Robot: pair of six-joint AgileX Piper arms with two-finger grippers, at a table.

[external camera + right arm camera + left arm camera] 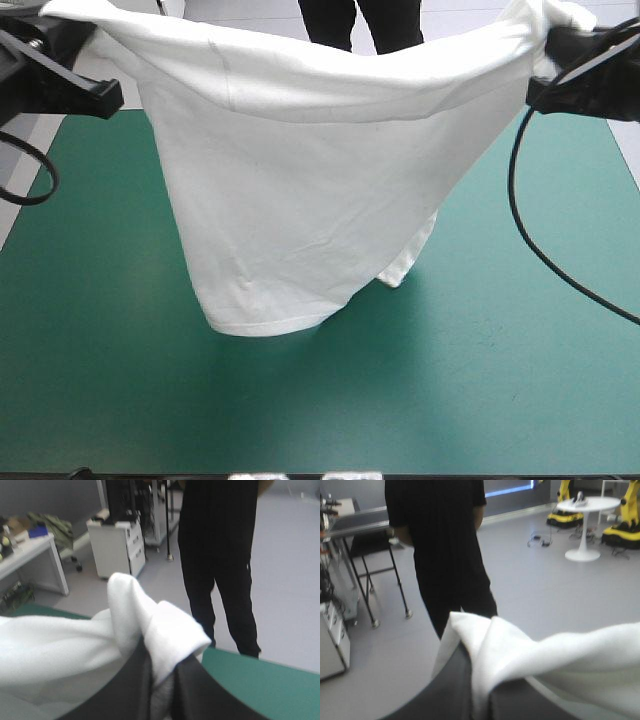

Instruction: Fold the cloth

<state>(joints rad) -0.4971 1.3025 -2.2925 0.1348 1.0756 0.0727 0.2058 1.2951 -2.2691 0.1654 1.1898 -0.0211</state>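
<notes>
The T-shirt was up in the air, white and stretched wide across the far half of the table, held by its two top corners. Its upper edge sagged in a shallow curve between the arms. The body hung down like a curtain and narrowed toward the bottom, with soft creases running down it. The lower hem was low over the teal-green cover, a shadow pooled beneath it; whether hem and cover touched could not be told. A smaller flap dangled behind the main sheet on the right side.

At the left corner, the left gripper was pressed nearly together, pinching a bunched fold of the shirt, with white fabric spilling over its black fingers and away to one side. At the right corner it was the same story. The right gripper was clamped on a folded tuft that stood up above its fingertips. Both arms were raised high, near the table's far corners.
</notes>
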